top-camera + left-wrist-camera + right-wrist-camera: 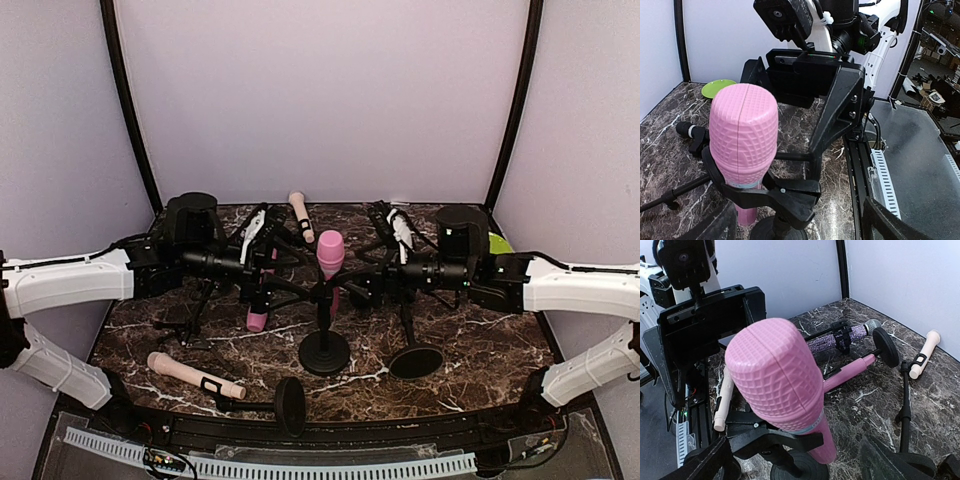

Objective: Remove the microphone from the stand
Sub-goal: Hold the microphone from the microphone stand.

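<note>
The pink microphone [330,256] stands upright in the black clip [777,196] of a stand with a round base [324,352] at the table's middle. My left gripper [297,278] is just left of it and my right gripper [358,283] just right, facing each other. In the left wrist view the ribbed pink head [743,131] sits ahead of my left gripper [800,227], whose fingers stand wide apart and touch nothing. In the right wrist view the microphone [776,375] and its clip [771,437] lie between the spread fingers of my right gripper [795,465], open, with gaps on both sides.
A second pink microphone [258,316] lies left of the stand, a beige one [300,216] at the back, another beige one [190,373] at the front left. A purple glitter microphone [832,340], a second round stand base [416,360] and a green plate [499,243] are around.
</note>
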Controlling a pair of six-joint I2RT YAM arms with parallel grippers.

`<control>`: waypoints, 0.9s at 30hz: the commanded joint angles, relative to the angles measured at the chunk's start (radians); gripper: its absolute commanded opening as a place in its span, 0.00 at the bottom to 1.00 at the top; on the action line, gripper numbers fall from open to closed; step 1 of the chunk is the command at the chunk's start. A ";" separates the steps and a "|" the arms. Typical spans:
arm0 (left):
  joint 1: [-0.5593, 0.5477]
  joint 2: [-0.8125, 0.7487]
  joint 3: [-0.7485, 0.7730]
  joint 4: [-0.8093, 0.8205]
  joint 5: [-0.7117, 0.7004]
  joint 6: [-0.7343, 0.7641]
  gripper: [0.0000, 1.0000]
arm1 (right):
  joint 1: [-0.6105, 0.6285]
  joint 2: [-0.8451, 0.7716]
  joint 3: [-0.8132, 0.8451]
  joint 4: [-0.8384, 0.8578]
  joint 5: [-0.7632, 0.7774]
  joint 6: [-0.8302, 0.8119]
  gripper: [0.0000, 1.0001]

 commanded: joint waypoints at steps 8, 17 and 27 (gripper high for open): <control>0.003 0.008 -0.016 0.059 0.079 -0.026 0.88 | 0.007 0.007 0.070 0.096 -0.005 0.075 0.96; 0.002 0.090 0.037 0.037 0.138 -0.036 0.87 | 0.005 0.142 0.208 0.070 -0.058 0.059 0.96; -0.002 0.183 0.098 0.064 0.205 -0.057 0.86 | 0.005 0.115 0.194 0.039 -0.190 0.066 0.88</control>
